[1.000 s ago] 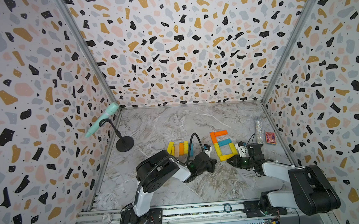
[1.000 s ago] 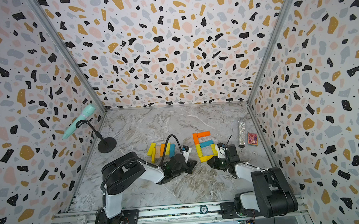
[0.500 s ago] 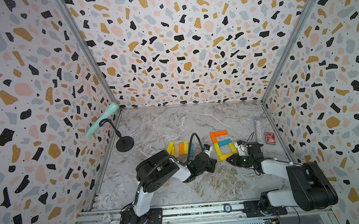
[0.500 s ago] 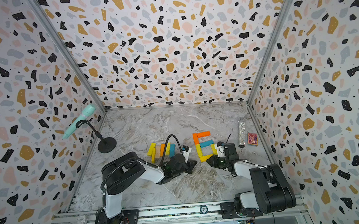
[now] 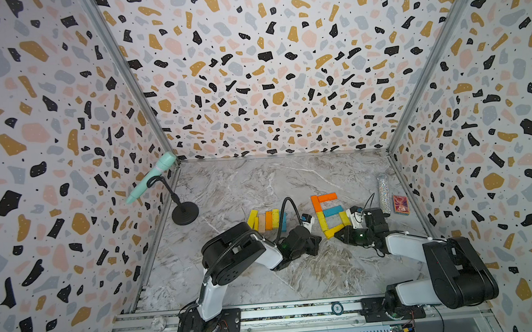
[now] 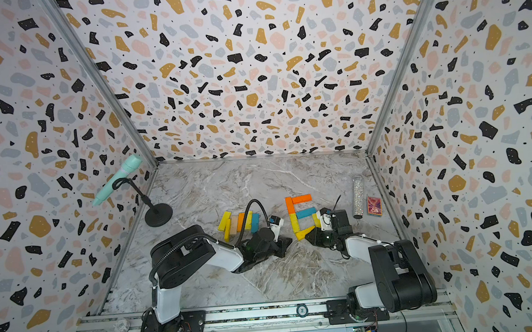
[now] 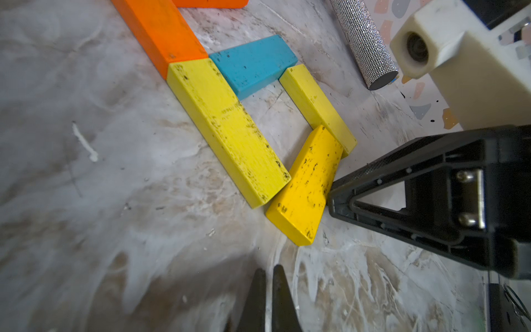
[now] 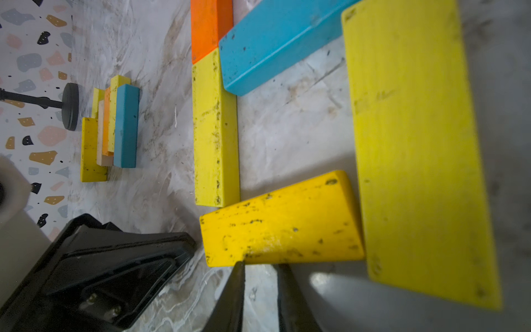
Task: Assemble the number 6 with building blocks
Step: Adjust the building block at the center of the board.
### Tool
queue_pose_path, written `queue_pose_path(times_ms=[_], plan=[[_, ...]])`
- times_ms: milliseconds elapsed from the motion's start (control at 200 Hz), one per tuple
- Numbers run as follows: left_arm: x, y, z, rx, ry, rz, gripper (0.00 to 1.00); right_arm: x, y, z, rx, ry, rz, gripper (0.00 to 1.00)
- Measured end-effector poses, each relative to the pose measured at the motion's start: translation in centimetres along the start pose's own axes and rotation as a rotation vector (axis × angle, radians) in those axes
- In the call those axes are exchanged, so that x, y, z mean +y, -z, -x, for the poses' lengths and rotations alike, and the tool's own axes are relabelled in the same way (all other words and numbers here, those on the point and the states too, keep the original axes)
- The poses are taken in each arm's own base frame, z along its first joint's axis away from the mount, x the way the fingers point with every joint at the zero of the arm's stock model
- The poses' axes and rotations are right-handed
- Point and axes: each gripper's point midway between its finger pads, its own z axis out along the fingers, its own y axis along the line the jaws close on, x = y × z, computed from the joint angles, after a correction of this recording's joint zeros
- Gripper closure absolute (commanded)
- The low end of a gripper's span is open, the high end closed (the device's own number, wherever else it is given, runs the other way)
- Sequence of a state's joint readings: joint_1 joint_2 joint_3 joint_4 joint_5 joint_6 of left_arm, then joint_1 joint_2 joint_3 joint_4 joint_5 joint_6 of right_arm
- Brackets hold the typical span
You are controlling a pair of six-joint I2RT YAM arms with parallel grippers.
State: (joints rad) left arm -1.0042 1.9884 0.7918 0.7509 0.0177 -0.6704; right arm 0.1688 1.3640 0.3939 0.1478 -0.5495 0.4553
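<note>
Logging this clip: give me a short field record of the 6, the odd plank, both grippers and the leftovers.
figure: 6 figure, orange, blue and yellow planks laid flat
misfit: bottom yellow plank, skewed, not square to its neighbours
left gripper: shut, empty, near that plank
right gripper: slightly open, tips at that plank's long edge
leftovers: spare planks, bunched side by side
clutter: glittery tube, red box

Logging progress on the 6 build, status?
Left gripper shut, empty. Right gripper slightly open, tip against bottom yellow plank. Plank skewed, six not squared. Glittery tube lies apart.
</note>
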Motion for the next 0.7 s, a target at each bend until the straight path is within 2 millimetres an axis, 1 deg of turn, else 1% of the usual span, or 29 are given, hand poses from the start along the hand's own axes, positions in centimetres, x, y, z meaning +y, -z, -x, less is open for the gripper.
queue_pose_path(times_ms=[70,135,200,290,375,451,541,611,701], plan=[[0.0,0.0,0.0,-0.001,0.000,0.000,1.00,0.2,0.5,0.1,-0.006,0.004,-0.007,0.76],[0.1,0.0,0.0,-0.001,0.000,0.002,1.00,0.5,1.4,0.6,-0.033,0.009,-0.007,0.75],[0.2,0.1,0.1,-0.002,0.000,0.008,1.00,0.7,2.7,1.7,-0.082,0.013,-0.006,0.75],[0.5,0.2,0.3,-0.004,-0.001,0.024,1.00,0.4,4.5,3.6,-0.157,0.012,-0.021,0.75],[0.9,0.2,0.5,-0.008,-0.004,0.039,1.00,0.0,5.5,4.9,-0.190,0.016,-0.049,0.77],[1.0,0.1,0.8,-0.009,-0.013,0.046,1.00,0.0,5.6,5.2,-0.185,0.028,-0.057,0.77],[0.7,0.0,1.1,-0.011,-0.020,0.044,1.00,-0.3,5.2,4.8,-0.159,0.030,-0.065,0.77],[0.8,0.0,1.3,-0.017,-0.022,0.049,1.00,-0.9,4.7,4.4,-0.138,0.020,-0.082,0.77],[1.3,-0.1,1.5,-0.016,-0.021,0.066,1.00,-1.9,4.2,4.3,-0.115,0.003,-0.103,0.73]])
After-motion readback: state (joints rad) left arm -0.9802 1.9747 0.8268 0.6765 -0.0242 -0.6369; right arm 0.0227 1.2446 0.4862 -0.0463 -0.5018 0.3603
